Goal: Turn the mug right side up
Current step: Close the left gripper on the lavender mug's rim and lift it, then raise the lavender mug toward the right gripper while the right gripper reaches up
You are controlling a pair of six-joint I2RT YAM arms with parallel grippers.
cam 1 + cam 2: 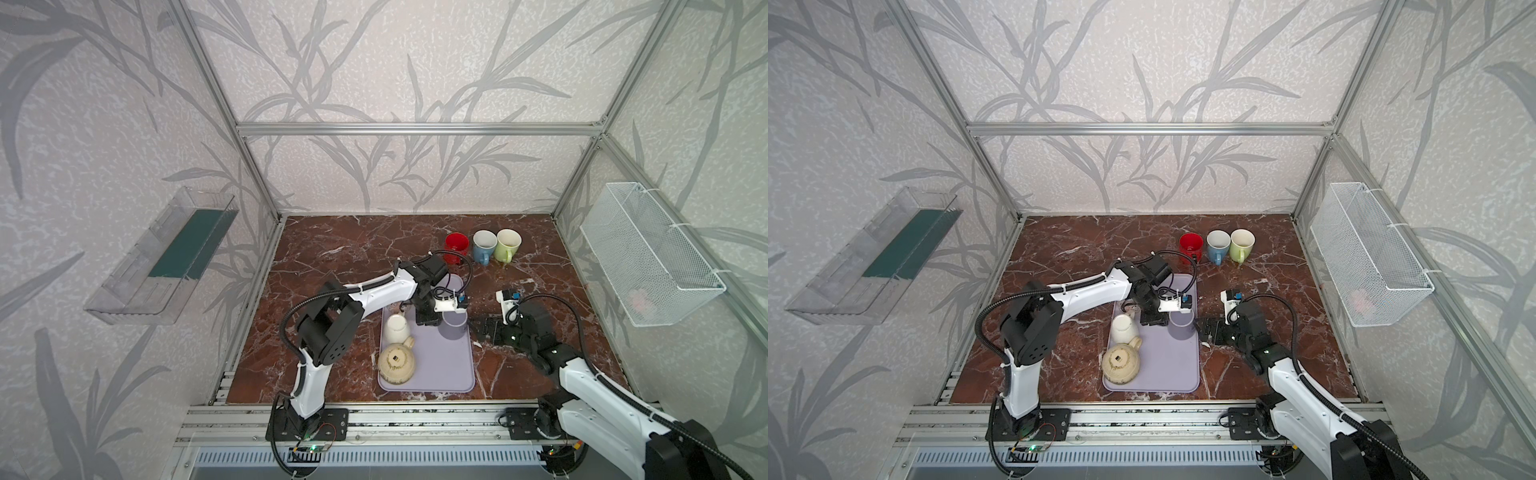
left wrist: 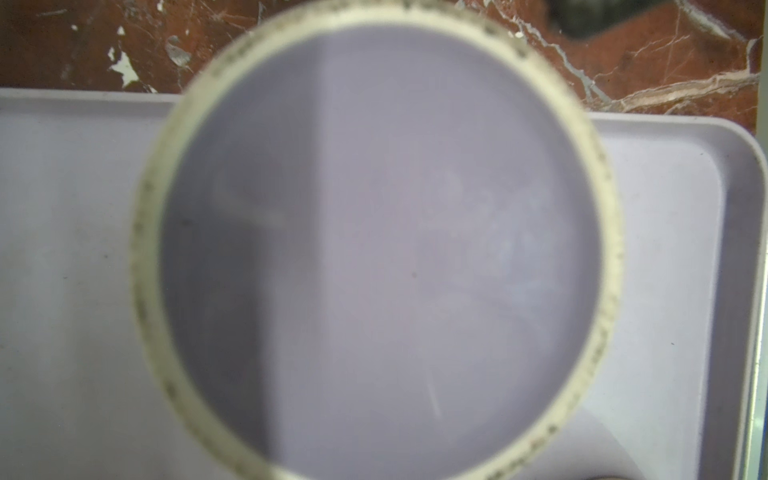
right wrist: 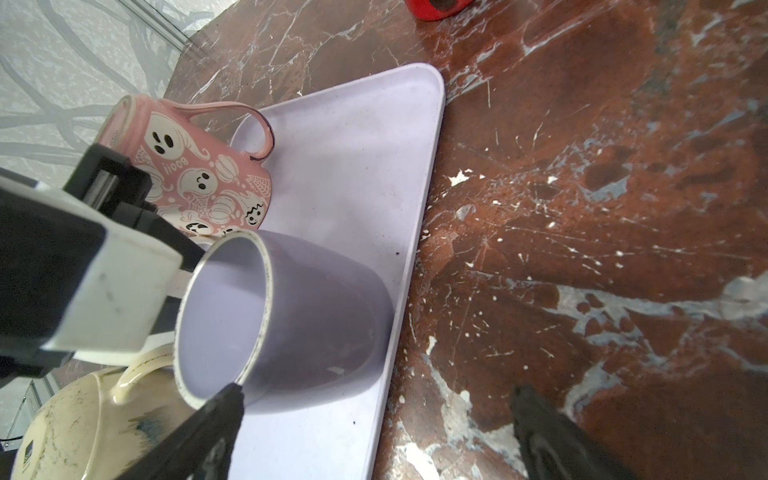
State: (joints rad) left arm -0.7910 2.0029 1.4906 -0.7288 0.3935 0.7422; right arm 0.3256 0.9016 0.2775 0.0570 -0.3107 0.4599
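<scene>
At 9 o'clock a clear wall shelf (image 1: 166, 257) is mounted, contents indistinct. The left arm (image 1: 374, 291) rises from its base at 7 o'clock and reaches across the lavender tray (image 1: 440, 365), wrist bent downward. It masks the tray's far end in both top views, so the pink ghost-print mug (image 3: 199, 174) shows properly only in the right wrist view. A white mug (image 1: 397, 328) stands on the tray's 9 o'clock side, and a beige mug (image 1: 395, 363) sits base uppermost at 7 o'clock. The left hand (image 1: 430, 320) points down just beside the lavender mug (image 1: 455, 328), at its 9 o'clock. Its fingers are masked by the wrist camera block or merge into black housing; they are nearly closed, but whether they are pinching the mug cannot be told. The left wrist view is filled by the lavender mug (image 2: 382, 257), blurred, seen mouth-on. That mug stands mouth up at the tray's 3 o'clock edge, handle not visible. A red mug (image 1: 456, 245), a blue mug (image 1: 484, 245) and a green mug (image 1: 508, 243) stand upright on the worktop (image 1: 332, 249) at 1 o'clock. The right arm (image 1: 582, 374) comes in from 5 o'clock. The right hand (image 1: 476, 330) lies low and slants downward at the lavender mug's 3 o'clock, fingers (image 3: 548, 436) spread wide, gripping nothing. One fingertip overlaps the mug's rim in the right wrist view; contact unconfirmed. At 3 o'clock a wire basket (image 1: 648, 257) holds a pinkish item (image 1: 638, 299), too faint to identify.
</scene>
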